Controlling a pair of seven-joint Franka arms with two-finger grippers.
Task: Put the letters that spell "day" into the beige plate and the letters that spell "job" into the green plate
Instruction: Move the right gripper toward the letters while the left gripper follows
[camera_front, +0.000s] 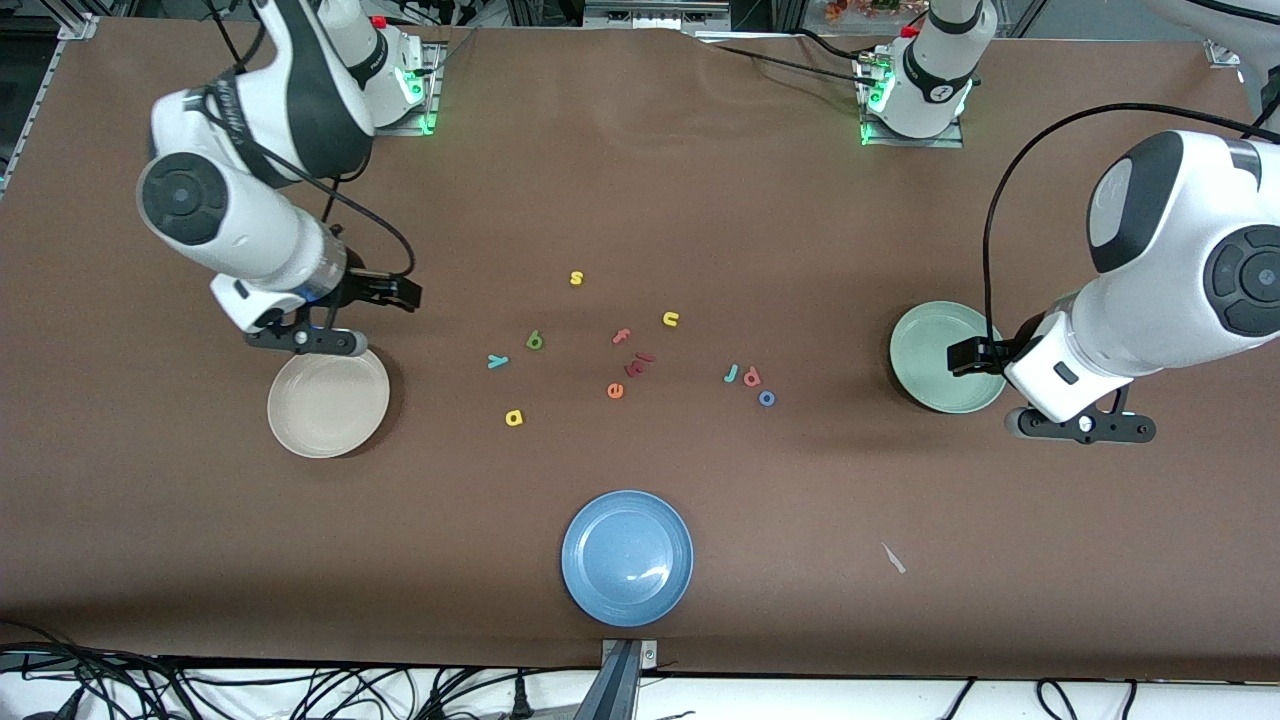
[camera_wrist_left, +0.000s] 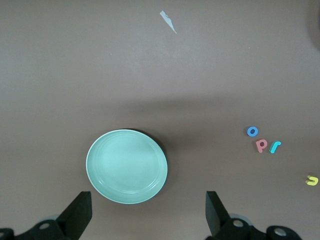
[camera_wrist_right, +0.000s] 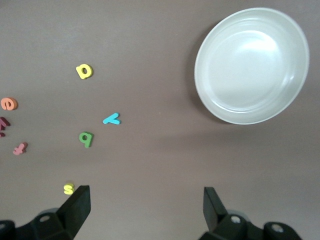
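The beige plate (camera_front: 328, 403) (camera_wrist_right: 251, 65) lies toward the right arm's end, the green plate (camera_front: 945, 357) (camera_wrist_left: 126, 166) toward the left arm's end. Mid-table lie the green "d" (camera_front: 535, 341) (camera_wrist_right: 86, 138), teal "y" (camera_front: 497, 361) (camera_wrist_right: 112, 119) and yellow "a" (camera_front: 514, 417) (camera_wrist_right: 84, 71). Closer to the green plate sit the teal "j" (camera_front: 731, 374) (camera_wrist_left: 274, 146), pink "b" (camera_front: 752, 377) (camera_wrist_left: 261, 145) and blue "o" (camera_front: 767, 398) (camera_wrist_left: 253, 131). My right gripper (camera_front: 305, 342) (camera_wrist_right: 145, 202) hangs open over the table by the beige plate's rim. My left gripper (camera_front: 1085, 427) (camera_wrist_left: 147, 207) hangs open beside the green plate. Both are empty.
A blue plate (camera_front: 627, 557) sits near the table's front edge. Other letters lie mid-table: yellow "s" (camera_front: 576, 278), another yellow "s" (camera_front: 670, 319), pink "f" (camera_front: 621, 336), orange "e" (camera_front: 615, 390) and a dark red piece (camera_front: 640, 362). A pale scrap (camera_front: 893, 558) lies toward the front.
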